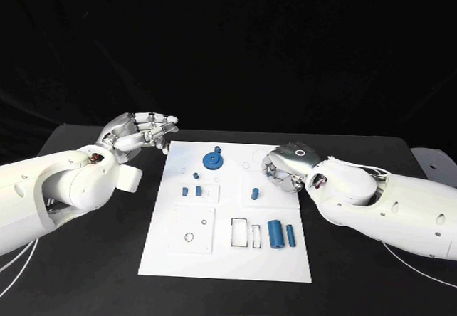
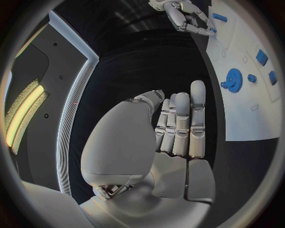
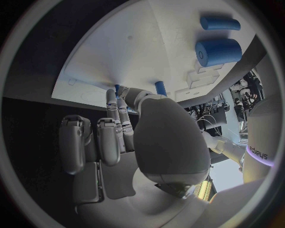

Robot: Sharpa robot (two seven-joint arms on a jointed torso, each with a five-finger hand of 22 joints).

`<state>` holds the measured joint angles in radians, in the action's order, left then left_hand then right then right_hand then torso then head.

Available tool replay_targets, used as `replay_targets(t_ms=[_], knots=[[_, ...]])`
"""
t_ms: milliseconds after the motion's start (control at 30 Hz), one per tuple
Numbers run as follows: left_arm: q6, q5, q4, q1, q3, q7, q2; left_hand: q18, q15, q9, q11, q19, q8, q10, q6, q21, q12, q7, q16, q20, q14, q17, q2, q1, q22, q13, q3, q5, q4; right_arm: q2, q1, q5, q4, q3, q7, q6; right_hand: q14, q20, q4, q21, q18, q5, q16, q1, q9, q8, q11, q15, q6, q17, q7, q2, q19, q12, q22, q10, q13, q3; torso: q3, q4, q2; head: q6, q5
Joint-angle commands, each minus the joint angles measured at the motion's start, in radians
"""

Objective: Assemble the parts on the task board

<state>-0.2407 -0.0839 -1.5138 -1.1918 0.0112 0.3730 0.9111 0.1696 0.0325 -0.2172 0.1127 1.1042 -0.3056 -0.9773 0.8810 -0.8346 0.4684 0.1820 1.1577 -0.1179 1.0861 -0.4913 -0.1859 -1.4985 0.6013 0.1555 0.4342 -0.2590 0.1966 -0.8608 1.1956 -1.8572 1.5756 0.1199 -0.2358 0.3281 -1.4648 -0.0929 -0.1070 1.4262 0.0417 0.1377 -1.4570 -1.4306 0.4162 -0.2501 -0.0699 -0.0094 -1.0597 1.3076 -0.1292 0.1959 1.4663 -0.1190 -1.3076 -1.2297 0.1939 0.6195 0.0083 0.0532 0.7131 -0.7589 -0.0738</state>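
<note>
Left hand (image 1: pixel 139 133) hovers off the white rectangular task board (image 1: pixel 226 265), fingers curled, empty. Right hand (image 1: pixel 288 166) over the board; grasp indeterminate. Risk: knocking the small blue upright peg (image 1: pixel 254 193) beside it.

The head camera looks steeply down on the whole task board (image 1: pixel 229 222) from above. Each wrist camera sits close behind its own hand, facing past the fingers; both catch the board's blue parts, which the head view also shows.
</note>
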Motion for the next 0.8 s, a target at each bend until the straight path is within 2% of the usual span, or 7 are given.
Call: replay_targets(t_ms=[33,233,400,600,700,800], knots=[[0.006,0.006,0.000,0.000,-0.001,-0.001,-0.001,0.015,0.002,0.000,0.001,-0.004,-0.003,0.006,-0.004,0.005,0.006,0.004,-0.004,0.000,-0.005,0.002,-0.008,0.004,-0.001,0.002,0.007,-0.002,-0.001,-0.006,0.004,-0.002,0.017,-0.003,0.003,0.066,-0.054,0.004,0.009,0.006,-0.010,0.001,0.000,0.005,0.002,-0.007,0.009,-0.005,-0.009,0.002,-0.002,-0.005,0.044,-0.001,-0.197,-0.019,0.000,0.001,0.0002,0.0004,0.000,0.000,0.000],[0.009,0.006,0.002,0.000,-0.001,-0.004,-0.002,0.015,0.003,0.000,0.002,-0.004,-0.002,0.010,-0.007,0.007,0.007,0.005,-0.005,0.000,-0.006,0.002,-0.009,0.007,-0.002,0.002,0.009,-0.002,-0.003,-0.037,0.014,0.018,0.068,-0.009,0.006,0.090,-0.054,0.004,0.010,0.006,-0.010,0.000,0.000,0.007,0.002,-0.007,0.009,-0.005,-0.009,0.003,-0.002,-0.004,0.044,-0.001,-0.198,-0.020,0.000,0.002,-0.0004,0.0002,0.000,0.002,0.003],[0.010,0.006,0.004,0.000,-0.001,-0.005,-0.003,0.015,0.003,0.000,0.003,-0.004,-0.002,0.012,-0.008,0.007,0.008,0.006,-0.005,-0.001,-0.007,0.003,-0.009,0.008,-0.003,0.002,0.010,-0.002,-0.003,-0.057,0.017,0.037,0.128,-0.012,0.013,0.120,-0.054,0.004,0.012,0.009,-0.011,-0.001,0.000,0.010,0.003,-0.008,0.009,-0.005,-0.009,0.003,-0.002,-0.003,0.045,0.000,-0.199,-0.021,0.000,0.002,0.0011,-0.0011,-0.001,0.005,0.012],[0.012,0.006,0.010,0.000,-0.001,-0.005,-0.010,0.015,0.004,0.000,0.003,-0.004,-0.002,0.013,-0.009,0.008,0.009,0.007,-0.005,-0.001,-0.008,0.003,-0.010,0.009,-0.003,0.003,0.011,-0.002,-0.003,-0.045,0.012,0.062,0.198,-0.014,0.029,0.146,-0.055,0.004,0.013,0.012,-0.012,-0.002,0.000,0.011,0.004,-0.008,0.009,-0.005,-0.009,0.004,-0.001,-0.003,0.047,0.001,-0.201,-0.021,-0.001,0.002,0.0007,0.0003,-0.002,0.006,0.032],[0.012,0.006,0.012,0.000,-0.001,-0.004,-0.015,0.015,0.004,0.000,0.003,-0.004,-0.002,0.013,-0.009,0.008,0.009,0.007,-0.005,-0.001,-0.008,0.003,-0.010,0.009,-0.003,0.003,0.011,-0.002,-0.003,-0.025,0.004,0.070,0.217,-0.014,0.037,0.152,-0.054,0.004,0.015,0.012,-0.012,-0.002,0.000,0.011,0.004,-0.008,0.009,-0.005,-0.009,0.003,-0.001,-0.003,0.047,0.001,-0.201,-0.022,-0.001,0.003,-0.0005,0.0015,-0.003,0.005,0.045],[0.011,0.007,0.016,0.000,0.000,-0.003,-0.021,0.014,0.004,0.000,0.004,-0.004,-0.002,0.014,-0.010,0.009,0.010,0.007,-0.005,-0.001,-0.008,0.004,-0.010,0.011,-0.003,0.003,0.011,-0.002,-0.004,0.008,-0.008,0.076,0.224,-0.014,0.047,0.156,-0.054,0.004,0.016,0.011,-0.011,-0.001,0.000,0.011,0.004,-0.008,0.009,-0.005,-0.009,0.003,-0.001,-0.004,0.046,0.002,-0.200,-0.022,-0.001,0.004,-0.0019,0.0012,-0.004,0.001,0.065]])
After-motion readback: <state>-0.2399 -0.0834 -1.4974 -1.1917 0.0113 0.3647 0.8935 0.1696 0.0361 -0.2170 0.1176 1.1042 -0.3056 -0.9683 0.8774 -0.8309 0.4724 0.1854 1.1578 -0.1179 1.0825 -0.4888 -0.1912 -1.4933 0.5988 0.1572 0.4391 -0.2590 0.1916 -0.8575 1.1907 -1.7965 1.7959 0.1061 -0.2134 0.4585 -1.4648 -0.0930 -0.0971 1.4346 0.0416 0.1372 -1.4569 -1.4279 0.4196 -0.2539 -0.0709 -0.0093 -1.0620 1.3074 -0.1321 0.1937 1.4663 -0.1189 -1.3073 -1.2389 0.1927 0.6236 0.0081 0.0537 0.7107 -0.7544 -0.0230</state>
